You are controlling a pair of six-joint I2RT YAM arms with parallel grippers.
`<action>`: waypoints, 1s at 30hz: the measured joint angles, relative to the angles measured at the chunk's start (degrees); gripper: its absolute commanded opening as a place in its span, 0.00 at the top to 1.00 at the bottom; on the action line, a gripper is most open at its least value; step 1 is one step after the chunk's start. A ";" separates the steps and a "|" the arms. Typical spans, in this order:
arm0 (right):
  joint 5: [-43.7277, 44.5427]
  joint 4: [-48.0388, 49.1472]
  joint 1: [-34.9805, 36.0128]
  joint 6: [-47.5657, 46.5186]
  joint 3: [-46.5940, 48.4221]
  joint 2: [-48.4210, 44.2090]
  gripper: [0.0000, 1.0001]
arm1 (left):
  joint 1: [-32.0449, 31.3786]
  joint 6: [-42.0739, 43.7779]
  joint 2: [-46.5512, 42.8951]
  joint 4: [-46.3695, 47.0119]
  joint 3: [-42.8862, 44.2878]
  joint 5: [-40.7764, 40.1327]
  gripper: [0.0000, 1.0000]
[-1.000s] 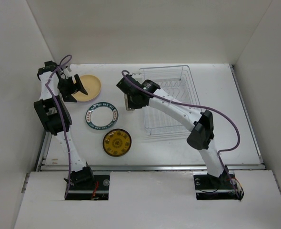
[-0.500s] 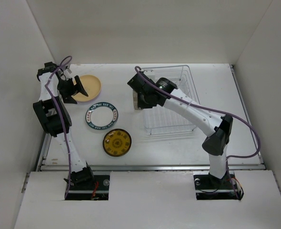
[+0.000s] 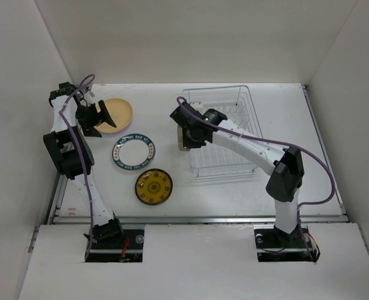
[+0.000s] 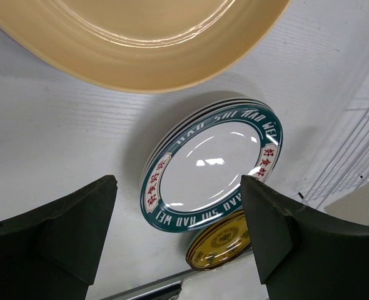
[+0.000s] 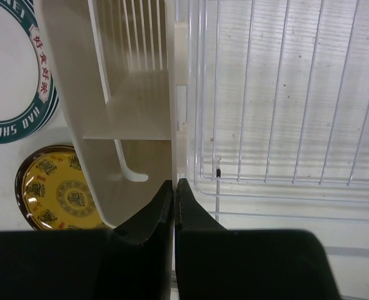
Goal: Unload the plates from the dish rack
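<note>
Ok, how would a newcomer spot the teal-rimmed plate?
Find the wire dish rack on the right half of the table; plates lie in a row left of it. The teal-rimmed plate is the middle one, between the tan plate and the amber plate, and alone has a white centre ringed with lettering.
</note>
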 measured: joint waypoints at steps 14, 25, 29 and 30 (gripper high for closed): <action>-1.14 4.37 -1.75 -0.61 -0.96 2.29 1.00 | 0.00 0.00 0.00 0.00 -0.02 0.07 0.22; -1.70 3.85 -2.51 -0.52 0.24 4.28 0.67 | 0.00 0.00 0.00 0.00 -0.02 0.09 0.22; -1.44 2.29 -2.51 -0.92 2.91 6.23 0.57 | 0.00 0.00 0.00 0.00 -0.02 0.09 0.22; -1.36 2.05 -2.51 -0.96 2.95 6.29 0.54 | 0.00 0.00 0.00 0.00 -0.02 0.09 0.22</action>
